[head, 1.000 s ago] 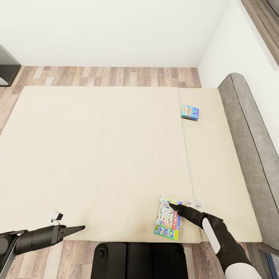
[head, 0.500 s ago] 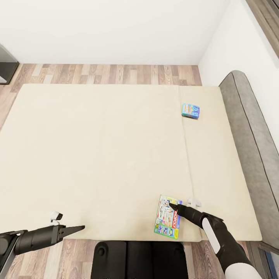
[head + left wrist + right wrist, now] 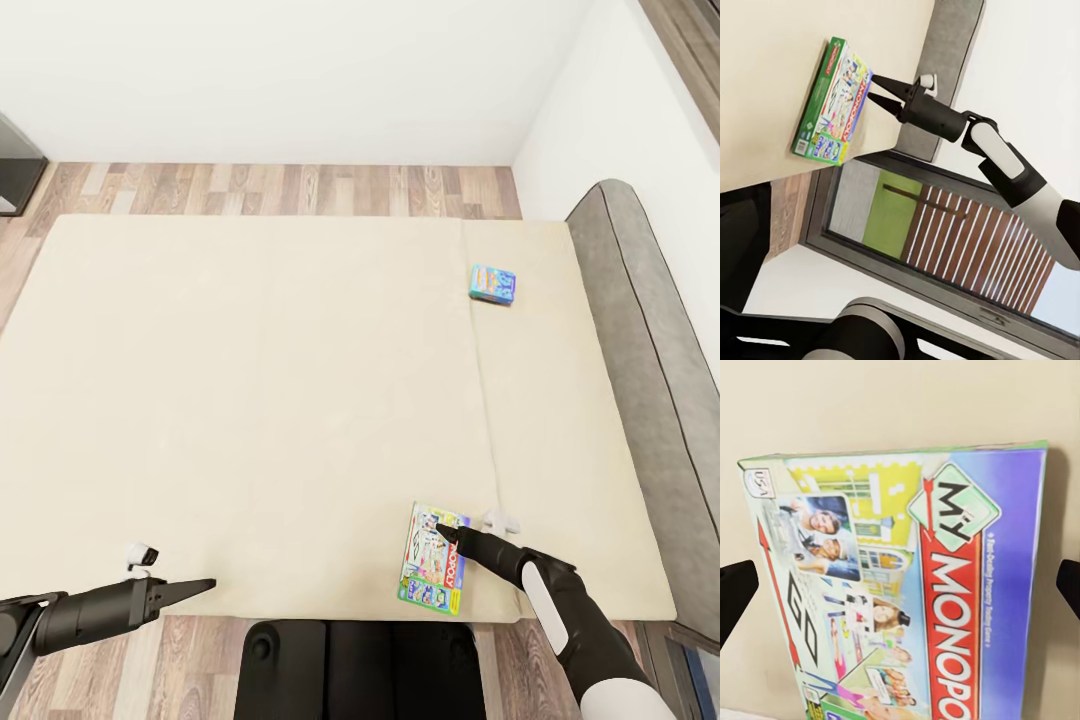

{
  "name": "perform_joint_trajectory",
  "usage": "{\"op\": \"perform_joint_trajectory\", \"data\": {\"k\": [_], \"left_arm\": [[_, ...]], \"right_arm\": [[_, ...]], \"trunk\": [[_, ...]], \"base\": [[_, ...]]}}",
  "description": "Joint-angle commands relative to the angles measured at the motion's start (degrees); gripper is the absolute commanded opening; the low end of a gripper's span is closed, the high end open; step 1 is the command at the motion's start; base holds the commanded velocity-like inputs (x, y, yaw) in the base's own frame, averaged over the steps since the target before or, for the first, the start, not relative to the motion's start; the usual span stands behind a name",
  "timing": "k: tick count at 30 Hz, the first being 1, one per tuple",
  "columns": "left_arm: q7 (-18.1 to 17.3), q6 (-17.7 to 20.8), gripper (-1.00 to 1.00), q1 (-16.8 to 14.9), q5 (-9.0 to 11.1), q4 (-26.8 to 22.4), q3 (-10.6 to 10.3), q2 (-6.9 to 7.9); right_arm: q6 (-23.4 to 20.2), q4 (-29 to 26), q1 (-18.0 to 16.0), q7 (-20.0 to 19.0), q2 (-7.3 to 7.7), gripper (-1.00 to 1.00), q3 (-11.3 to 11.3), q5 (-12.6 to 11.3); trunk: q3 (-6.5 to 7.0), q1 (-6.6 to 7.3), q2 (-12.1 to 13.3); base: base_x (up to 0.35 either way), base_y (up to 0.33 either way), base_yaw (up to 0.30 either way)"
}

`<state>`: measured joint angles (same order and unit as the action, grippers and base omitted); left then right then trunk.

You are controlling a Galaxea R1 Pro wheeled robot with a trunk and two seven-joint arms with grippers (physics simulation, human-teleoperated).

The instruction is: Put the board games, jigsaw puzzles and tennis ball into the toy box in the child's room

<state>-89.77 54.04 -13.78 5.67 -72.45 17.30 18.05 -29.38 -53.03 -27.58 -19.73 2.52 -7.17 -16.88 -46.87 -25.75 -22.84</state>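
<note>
A white-and-green board game (image 3: 432,571), a My Monopoly box, lies flat near the front edge of the bed (image 3: 250,400). My right gripper (image 3: 446,533) hovers just over its far end, open. In the right wrist view the box (image 3: 907,607) lies between the spread fingertips (image 3: 735,594). The left wrist view shows the same box (image 3: 832,101) with the open right gripper (image 3: 879,91) beside it. A smaller blue board game (image 3: 492,285) rests far back on the mattress's right part. My left gripper (image 3: 205,584) hangs over the floor at the bed's front left edge, holding nothing.
The grey headboard (image 3: 650,380) runs along the right side against a white wall. Wood floor (image 3: 300,190) shows beyond the bed, and a dark cabinet corner (image 3: 15,165) sits at far left. My black base (image 3: 360,670) stands against the bed's front edge.
The head view shifted slightly a second ago, then held. My left arm has moved a little. The right gripper stays over the Monopoly box.
</note>
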Motion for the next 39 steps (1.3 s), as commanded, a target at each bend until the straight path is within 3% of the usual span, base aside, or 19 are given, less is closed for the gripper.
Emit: {"op": "perform_joint_trajectory", "data": {"k": [1,20,39], "left_arm": [[-0.23,0.63,1.0,-0.01,-0.07,-0.02,-0.03,-0.04],[-0.23,0.63,1.0,-0.11,-0.06,-0.01,-0.04,-0.13],[-0.23,0.63,1.0,-0.11,-0.03,-0.01,-0.05,-0.29]], "right_arm": [[-0.41,-0.06,-0.02,-0.13,0.0,1.0,-0.13,-0.26],[-0.41,-0.06,0.0,-0.13,-0.02,1.0,-0.12,-0.26],[-0.41,-0.06,0.0,-0.21,-0.06,1.0,-0.03,-0.26]], "trunk": [[-0.06,-0.03,-0.09],[-0.14,-0.03,-0.09],[-1.13,-0.03,-0.09]], "base": [[0.0,0.0,0.0],[0.0,0.0,0.0],[0.0,0.0,0.0]]}}
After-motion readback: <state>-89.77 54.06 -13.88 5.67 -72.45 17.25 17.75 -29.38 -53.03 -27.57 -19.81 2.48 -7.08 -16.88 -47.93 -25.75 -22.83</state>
